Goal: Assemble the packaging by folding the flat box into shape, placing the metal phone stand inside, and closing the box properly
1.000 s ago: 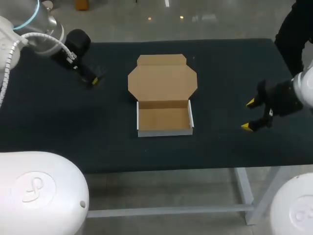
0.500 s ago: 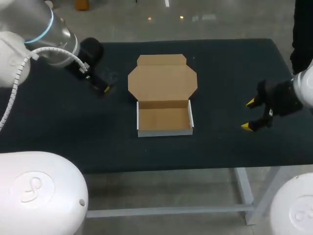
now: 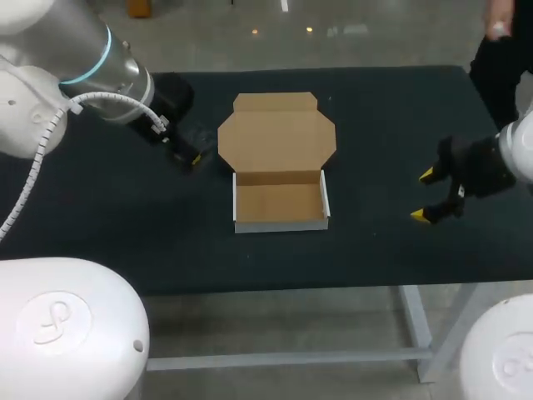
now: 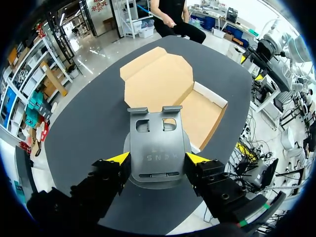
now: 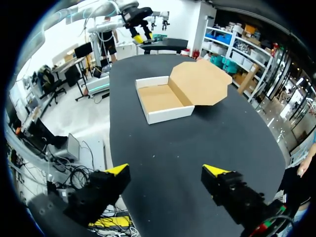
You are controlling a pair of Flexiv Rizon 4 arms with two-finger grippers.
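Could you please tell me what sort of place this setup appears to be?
Probably a robot packing workstation: a black-covered table carries a folded brown cardboard box, lid open, and the left gripper holds a grey metal phone stand between its yellow-tipped fingers.

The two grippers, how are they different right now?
The left gripper is shut on the metal phone stand; the right gripper is open and empty. The left gripper hovers beside the open lid; the right gripper sits farther from the box. Both have yellow tips.
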